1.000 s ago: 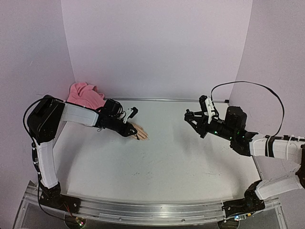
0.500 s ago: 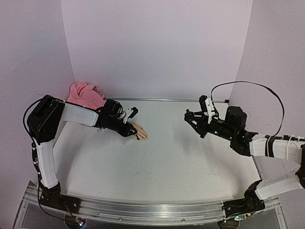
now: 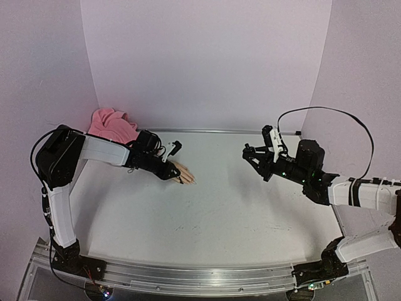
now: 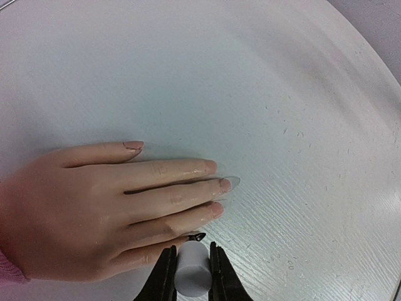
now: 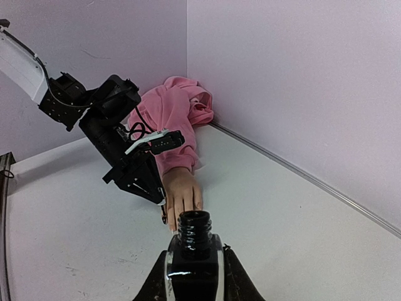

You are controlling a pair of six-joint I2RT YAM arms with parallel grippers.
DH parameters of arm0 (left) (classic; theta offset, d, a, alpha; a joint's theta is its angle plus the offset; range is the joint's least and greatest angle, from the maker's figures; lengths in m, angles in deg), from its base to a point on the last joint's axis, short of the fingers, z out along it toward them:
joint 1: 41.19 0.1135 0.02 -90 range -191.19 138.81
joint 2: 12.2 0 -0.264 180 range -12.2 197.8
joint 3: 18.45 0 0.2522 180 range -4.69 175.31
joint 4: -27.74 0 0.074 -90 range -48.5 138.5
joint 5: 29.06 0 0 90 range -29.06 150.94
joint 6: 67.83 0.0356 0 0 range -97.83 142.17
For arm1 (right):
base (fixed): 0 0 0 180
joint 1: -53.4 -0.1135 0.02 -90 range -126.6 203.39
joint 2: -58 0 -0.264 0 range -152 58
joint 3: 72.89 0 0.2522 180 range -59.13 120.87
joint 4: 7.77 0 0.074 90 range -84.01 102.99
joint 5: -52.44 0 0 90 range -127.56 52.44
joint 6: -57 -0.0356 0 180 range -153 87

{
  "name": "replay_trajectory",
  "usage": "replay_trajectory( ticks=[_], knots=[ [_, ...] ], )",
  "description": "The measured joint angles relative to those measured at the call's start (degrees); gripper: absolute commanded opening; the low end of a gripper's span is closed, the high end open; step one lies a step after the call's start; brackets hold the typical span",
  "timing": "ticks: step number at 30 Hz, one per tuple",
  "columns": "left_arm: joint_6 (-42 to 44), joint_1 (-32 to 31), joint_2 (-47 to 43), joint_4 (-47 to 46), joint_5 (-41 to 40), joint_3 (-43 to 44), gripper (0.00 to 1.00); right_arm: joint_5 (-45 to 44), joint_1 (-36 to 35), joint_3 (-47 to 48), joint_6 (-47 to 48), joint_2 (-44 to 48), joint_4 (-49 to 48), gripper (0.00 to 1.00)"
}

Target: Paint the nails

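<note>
The beige mannequin hand [image 3: 185,173] lies flat on the table, its pink sleeve [image 3: 113,124] behind it at the back left. My left gripper [image 4: 191,271] is shut on the white brush handle [image 4: 192,276]. The dark brush tip [image 4: 197,237] touches the little finger's end. The other nails [image 4: 225,184] look pale. My right gripper [image 5: 193,279] is shut on the open black polish bottle [image 5: 194,251] and holds it above the table at the right [image 3: 262,160]. The hand also shows in the right wrist view [image 5: 182,191].
The white table [image 3: 219,213] has pale walls on three sides and a metal rail [image 3: 188,276] along the near edge. The sleeve's bunched pink cloth fills the back left corner [image 5: 175,110].
</note>
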Motion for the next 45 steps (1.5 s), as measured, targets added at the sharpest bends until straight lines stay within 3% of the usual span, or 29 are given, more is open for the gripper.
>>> replay_trajectory(
  ticks=[23, 36, 45],
  knots=[
    [0.1, 0.0, 0.0, 0.0, -0.9, 0.0, 0.00, 0.0, 0.0, 0.0, 0.0, -0.3, 0.0, 0.00],
    [-1.8, -0.1, -5.1, 0.4, 3.7, -1.8, 0.00, 1.0, 0.0, -1.4, -0.4, -0.2, -1.1, 0.00],
    [-5.6, -0.8, -6.9, 5.2, 1.4, -1.8, 0.00, 1.3, 0.0, -1.9, -0.5, 1.2, -2.0, 0.00]
  ],
)
